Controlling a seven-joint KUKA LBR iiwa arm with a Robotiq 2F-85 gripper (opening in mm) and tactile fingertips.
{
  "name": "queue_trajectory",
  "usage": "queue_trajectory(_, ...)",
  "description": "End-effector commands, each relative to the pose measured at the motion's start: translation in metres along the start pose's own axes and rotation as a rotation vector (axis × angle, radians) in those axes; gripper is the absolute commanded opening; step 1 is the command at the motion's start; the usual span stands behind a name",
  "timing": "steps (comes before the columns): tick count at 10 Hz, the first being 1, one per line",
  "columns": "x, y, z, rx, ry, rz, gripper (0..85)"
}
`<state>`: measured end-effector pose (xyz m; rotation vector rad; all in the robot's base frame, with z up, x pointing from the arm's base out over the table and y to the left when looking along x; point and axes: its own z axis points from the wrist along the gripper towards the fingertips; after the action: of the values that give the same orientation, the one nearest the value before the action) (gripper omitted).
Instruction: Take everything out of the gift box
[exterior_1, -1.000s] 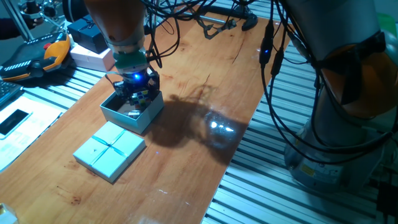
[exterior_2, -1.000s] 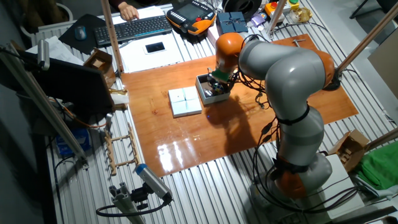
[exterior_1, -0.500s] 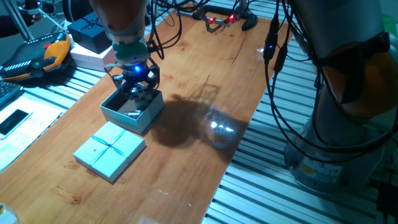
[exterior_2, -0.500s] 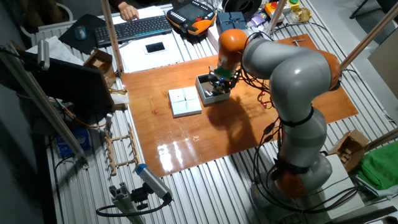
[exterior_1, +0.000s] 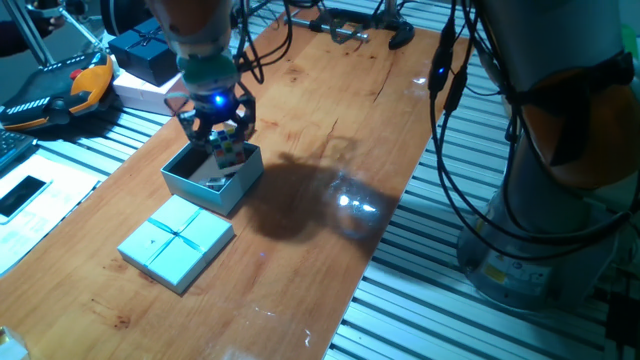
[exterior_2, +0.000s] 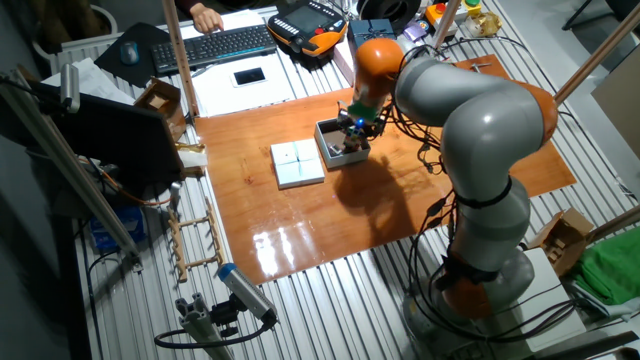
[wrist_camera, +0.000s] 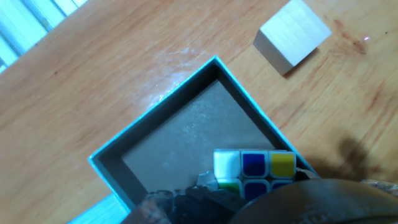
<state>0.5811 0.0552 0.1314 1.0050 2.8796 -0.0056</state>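
The pale blue gift box stands open on the wooden table, and its ribbon-cross lid lies flat beside it. My gripper is shut on the multicoloured puzzle cube and holds it just above the box's far corner. In the hand view the cube sits at the bottom edge over the box's bare brownish floor. The pale tan block lies on the table outside the box. In the other fixed view the gripper hangs over the box, next to the lid.
A dark navy box and a pinkish-white box stand beyond the gift box at the table's edge. An orange hand-held controller and a phone lie off the table. Cables hang over the table's right side.
My gripper has risen from inside the gift box with the puzzle cube held in it. The box and the lid have not moved.
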Motion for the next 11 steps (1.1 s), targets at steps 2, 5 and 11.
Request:
queue_trajectory(2,-0.008,-0.005,-0.015,0.007,0.005,-0.023,1.0)
queue_trajectory(5,-0.021,-0.019,-0.024,0.016,0.012,-0.082,1.0)
queue_trajectory(11,-0.049,-0.059,-0.02,-0.018,0.037,-0.303,1.0)
